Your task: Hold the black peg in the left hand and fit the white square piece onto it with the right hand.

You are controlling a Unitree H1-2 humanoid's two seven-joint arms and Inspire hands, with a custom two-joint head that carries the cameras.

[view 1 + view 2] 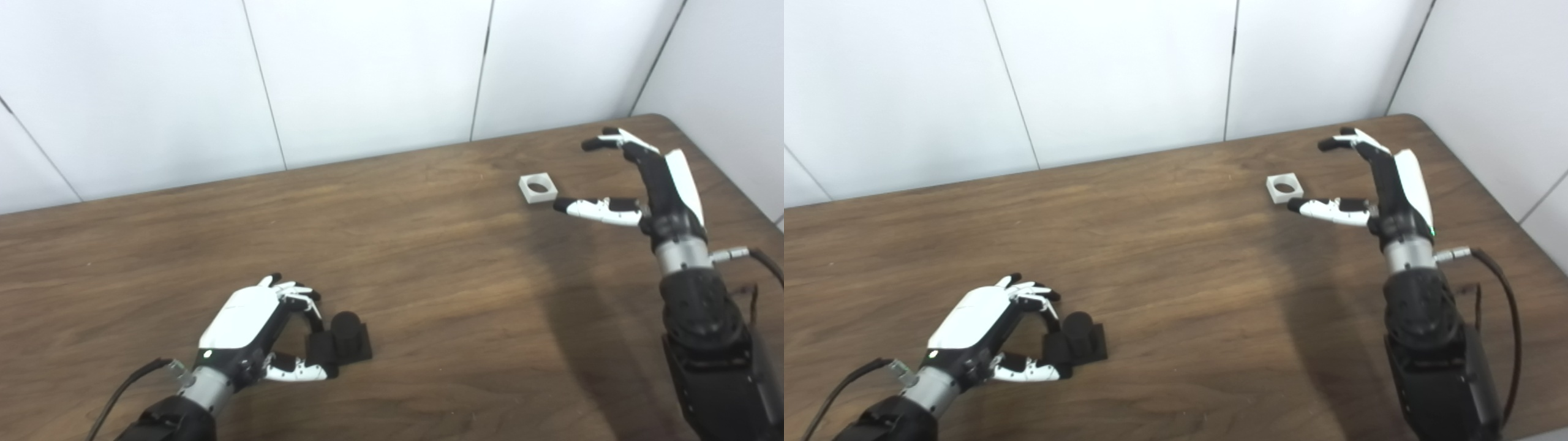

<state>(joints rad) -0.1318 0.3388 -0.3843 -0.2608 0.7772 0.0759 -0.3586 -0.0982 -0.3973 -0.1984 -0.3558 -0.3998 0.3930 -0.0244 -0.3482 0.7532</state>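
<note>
Two robot hands work at opposite ends of a dark wood worktop, seen from our head cameras. At lower left, our left robot hand sits low over the worktop beside the black peg, a short round post standing upright on a square black base. The fingers curl down toward the base's near-left edge and the thumb reaches in along its front; they appear to touch the base, but we cannot tell whether the grip is actually closed on it, and the peg's base looks to be resting on the wood.

Well apart, near the far right corner, the white square piece lies flat on the worktop, its round hole facing up. Our right robot hand is spread wide and holds nothing: the thumb tip points at the piece's near-right corner, just beside it, while the fingers arch above and behind it, clear of the piece. White wall panels rise behind the worktop's far edge.
</note>
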